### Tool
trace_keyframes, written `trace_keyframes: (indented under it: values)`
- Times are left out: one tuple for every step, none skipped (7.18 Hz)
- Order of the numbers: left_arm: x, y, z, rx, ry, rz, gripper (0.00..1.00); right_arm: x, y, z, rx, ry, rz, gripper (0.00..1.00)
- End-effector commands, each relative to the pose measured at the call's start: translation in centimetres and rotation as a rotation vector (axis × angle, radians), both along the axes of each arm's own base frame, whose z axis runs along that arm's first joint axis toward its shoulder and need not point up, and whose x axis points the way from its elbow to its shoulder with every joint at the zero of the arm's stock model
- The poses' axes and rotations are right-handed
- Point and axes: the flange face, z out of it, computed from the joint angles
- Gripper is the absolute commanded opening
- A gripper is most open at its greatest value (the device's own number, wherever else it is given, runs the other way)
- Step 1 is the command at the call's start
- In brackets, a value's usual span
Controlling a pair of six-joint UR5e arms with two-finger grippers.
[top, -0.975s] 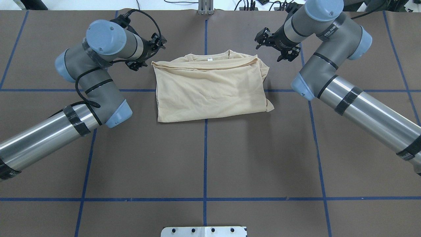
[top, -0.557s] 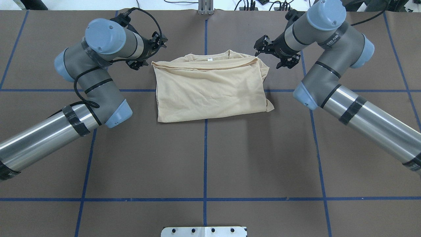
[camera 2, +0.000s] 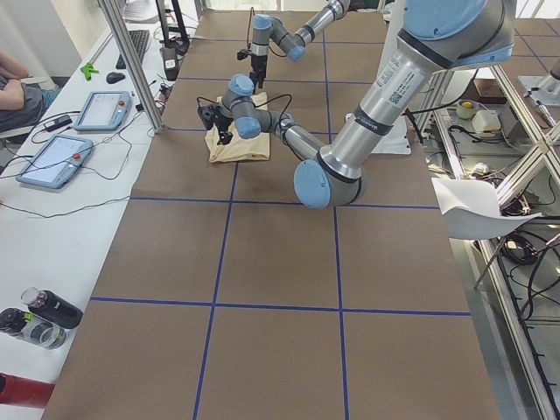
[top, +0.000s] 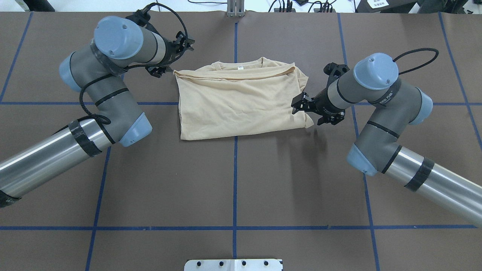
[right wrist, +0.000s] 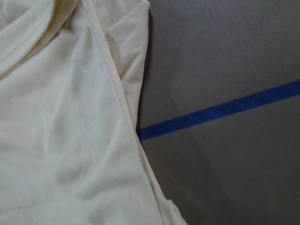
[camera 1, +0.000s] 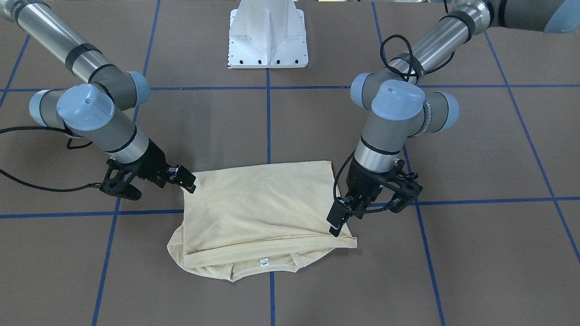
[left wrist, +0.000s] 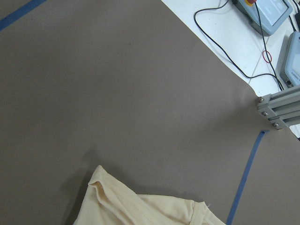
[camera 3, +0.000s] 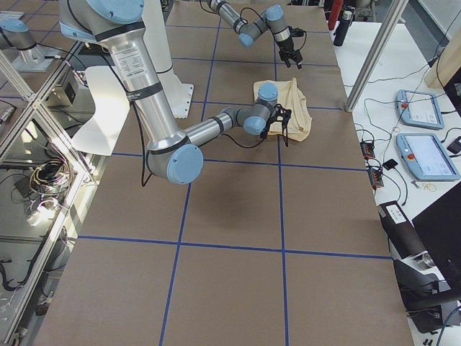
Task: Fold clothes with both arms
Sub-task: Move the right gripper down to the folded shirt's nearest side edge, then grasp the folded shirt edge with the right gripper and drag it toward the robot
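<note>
The cream-yellow shirt (top: 241,99) lies folded into a rough rectangle at the table's far middle, plain side up, its collar and white neck label (top: 239,68) on the far edge. My left gripper (top: 173,56) stands open just beside the shirt's far left corner, holding nothing; its wrist view shows that corner (left wrist: 136,206). My right gripper (top: 315,112) hangs open over the shirt's right edge near the front right corner, one finger above the cloth. In the front-facing view the shirt (camera 1: 258,208) sits between the left gripper (camera 1: 371,208) and the right gripper (camera 1: 154,183). No print shows.
Blue tape lines (top: 235,180) grid the brown table. The white pedestal base (camera 1: 268,34) stands at the robot's side. A metal post (top: 235,8) stands at the far edge. Beyond it, a bench carries teach pendants (camera 2: 61,157), cables and bottles (camera 2: 39,315).
My right arm has swung from the shirt's far right corner toward the robot along the right edge, down to the front right corner. The left gripper shifted slightly farther away. Both stayed open.
</note>
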Motion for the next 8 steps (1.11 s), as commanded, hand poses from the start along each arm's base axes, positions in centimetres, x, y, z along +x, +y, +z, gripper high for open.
trace_keyframes:
  values:
    - [-0.1, 0.0, 0.0, 0.000, 0.000, 0.000, 0.99, -1.0, 0.7, -0.1, -0.002, 0.000, -0.018, 0.99]
    - [-0.1, 0.0, 0.0, 0.000, 0.000, 0.000, 0.98, -1.3, 0.6, 0.0, -0.007, 0.003, -0.018, 0.96]
    - [-0.1, 0.1, 0.5, -0.005, -0.006, -0.002, 0.98, -1.7, 0.8, -0.4, -0.048, -0.006, 0.006, 0.84]
    - [-0.1, 0.1, 1.0, -0.008, -0.011, -0.001, 0.98, -1.8, 0.8, -0.8, -0.070, -0.013, 0.021, 0.58]
    - [-0.2, 0.1, 1.1, -0.009, -0.012, -0.001, 0.98, -1.8, 0.8, -0.8, -0.075, -0.014, 0.021, 0.01]
    - [-0.2, 0.1, 1.1, -0.009, -0.012, -0.001, 0.98, -1.8, 0.8, -0.7, -0.077, -0.014, 0.019, 0.00]
    - [-0.2, 0.1, 1.1, -0.009, -0.012, -0.001, 0.98, -1.8, 0.8, -0.8, -0.080, -0.012, 0.017, 0.00]
    - [-0.2, 0.1, 1.1, -0.009, -0.012, -0.001, 0.98, -1.8, 0.9, -0.7, -0.086, -0.007, 0.016, 0.00]
